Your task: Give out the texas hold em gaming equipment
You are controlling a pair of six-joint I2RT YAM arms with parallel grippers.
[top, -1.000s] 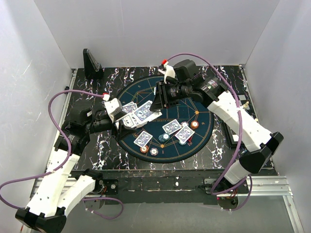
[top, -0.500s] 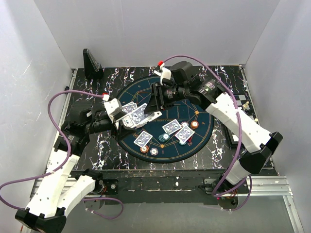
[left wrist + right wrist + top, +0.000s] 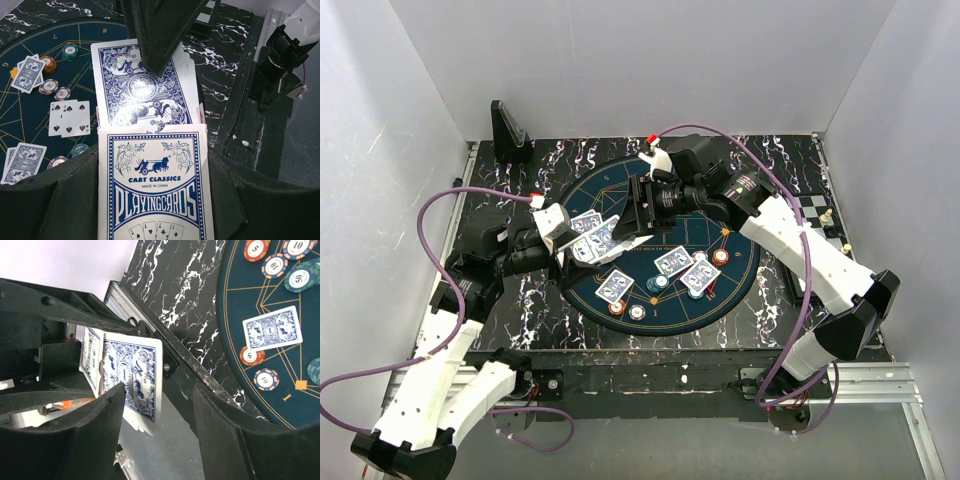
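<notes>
My left gripper is shut on a blue-white card box, with several blue-backed cards sticking out of its top. My right gripper is open, its jaws on either side of those cards' far end; one finger overlaps the cards. Dealt cards lie on the round mat. Two face-up cards show in the left wrist view. Striped chips lie among them. I cannot make out the triangular marker.
The dark round mat lies on a black marbled table. A black upright stand is at the back left. A chessboard edge shows at the right, behind my right arm. White walls enclose the table.
My right gripper has moved left towards the card box and now straddles the protruding cards. My left gripper has kept the box nearly still.
</notes>
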